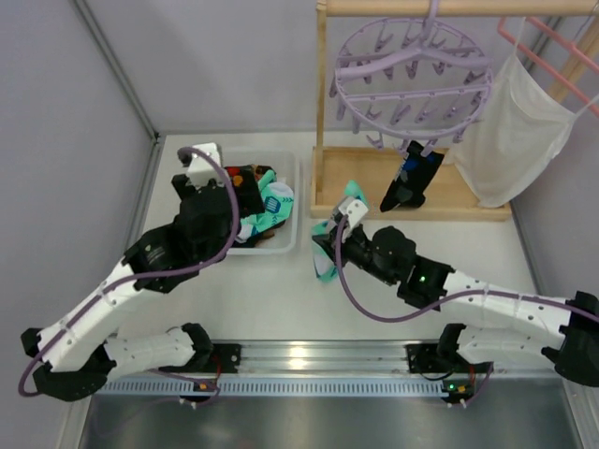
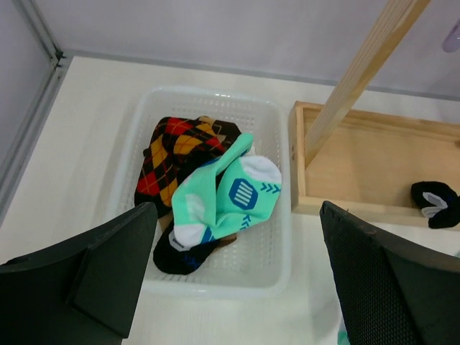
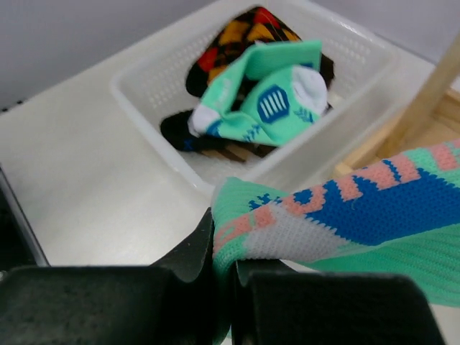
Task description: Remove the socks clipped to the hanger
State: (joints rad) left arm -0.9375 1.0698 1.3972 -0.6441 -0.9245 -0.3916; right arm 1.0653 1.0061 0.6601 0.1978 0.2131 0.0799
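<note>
- While the right gripper (image 3: 223,287) pinches a mint sock (image 3: 345,208) short of the basket (image 3: 154,129), early release would drop it on the table (image 1: 281,290).
- Left gripper (image 2: 241,266) hangs spread over the basket; a dark sock (image 1: 410,178) hangs clipped to the hanger (image 1: 412,65).

The overhead camera looks down at the table (image 1: 281,299); both wrist cameras closely face the basket (image 2: 223,282).

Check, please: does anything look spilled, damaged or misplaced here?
Nothing stands out. The socks lie heaped inside the white plastic basket, one black sock hangs clipped on the round lavender plastic hanger, and the right gripper holds a mint sock.
</note>
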